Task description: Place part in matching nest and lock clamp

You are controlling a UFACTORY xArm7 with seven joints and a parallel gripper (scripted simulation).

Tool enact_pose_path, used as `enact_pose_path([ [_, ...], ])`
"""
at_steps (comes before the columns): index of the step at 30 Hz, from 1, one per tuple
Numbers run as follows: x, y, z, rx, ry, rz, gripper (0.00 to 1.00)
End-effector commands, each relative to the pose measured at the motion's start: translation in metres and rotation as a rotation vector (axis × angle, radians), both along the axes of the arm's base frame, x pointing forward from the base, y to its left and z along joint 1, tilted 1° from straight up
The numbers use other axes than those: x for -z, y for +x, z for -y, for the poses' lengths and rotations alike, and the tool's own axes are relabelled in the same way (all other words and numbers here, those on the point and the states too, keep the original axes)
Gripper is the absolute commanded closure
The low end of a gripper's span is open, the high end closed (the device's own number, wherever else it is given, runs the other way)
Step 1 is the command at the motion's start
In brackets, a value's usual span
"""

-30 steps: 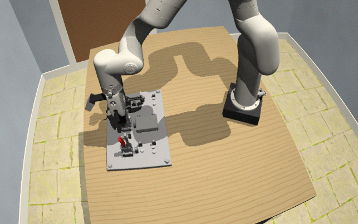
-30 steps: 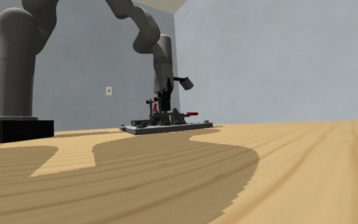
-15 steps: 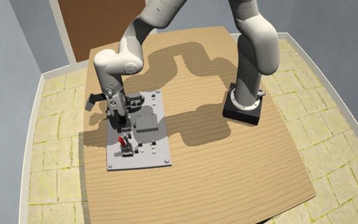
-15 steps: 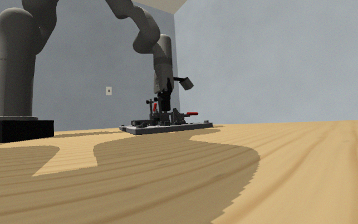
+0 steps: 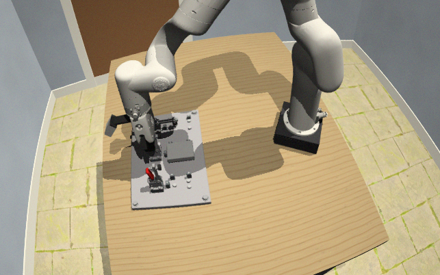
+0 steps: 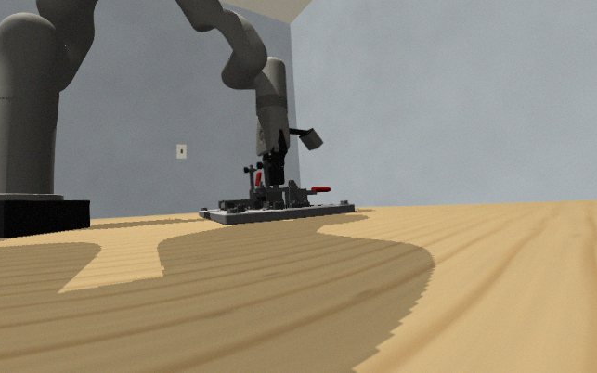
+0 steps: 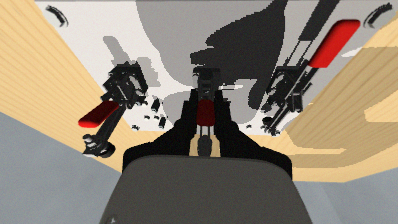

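Observation:
The grey fixture plate (image 5: 170, 164) lies on the wooden table and carries three toggle clamps with red handles. The grey part (image 5: 180, 151) lies in the middle nest. My gripper (image 5: 145, 148) stands over the middle clamp at the plate's left edge. In the wrist view my gripper (image 7: 205, 99) is shut on that clamp's red handle (image 7: 205, 114), which sits between the two black fingers. The gripper also shows in the exterior view (image 6: 273, 180). The clamp's bar is hidden behind my fingers.
The near clamp's red handle (image 5: 150, 174) stands up beside my gripper. The far clamp (image 5: 167, 124) is in shadow. In the wrist view one red handle (image 7: 98, 114) lies to the left and another (image 7: 334, 42) to the right. The arm's base (image 5: 298, 131) stands at the right.

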State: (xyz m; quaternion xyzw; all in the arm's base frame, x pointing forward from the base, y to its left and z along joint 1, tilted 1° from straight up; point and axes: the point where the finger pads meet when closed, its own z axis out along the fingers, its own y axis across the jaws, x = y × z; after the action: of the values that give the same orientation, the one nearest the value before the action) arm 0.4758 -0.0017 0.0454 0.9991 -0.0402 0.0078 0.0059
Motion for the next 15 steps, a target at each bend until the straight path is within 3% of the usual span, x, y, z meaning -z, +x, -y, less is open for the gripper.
enact_pose_path([
  [1, -0.0017, 0.0019, -0.0001, 0.0, 0.0, 0.005, 1.0],
  [15, -0.0018, 0.0053, 0.0002, 0.0, 0.0, 0.005, 1.0],
])
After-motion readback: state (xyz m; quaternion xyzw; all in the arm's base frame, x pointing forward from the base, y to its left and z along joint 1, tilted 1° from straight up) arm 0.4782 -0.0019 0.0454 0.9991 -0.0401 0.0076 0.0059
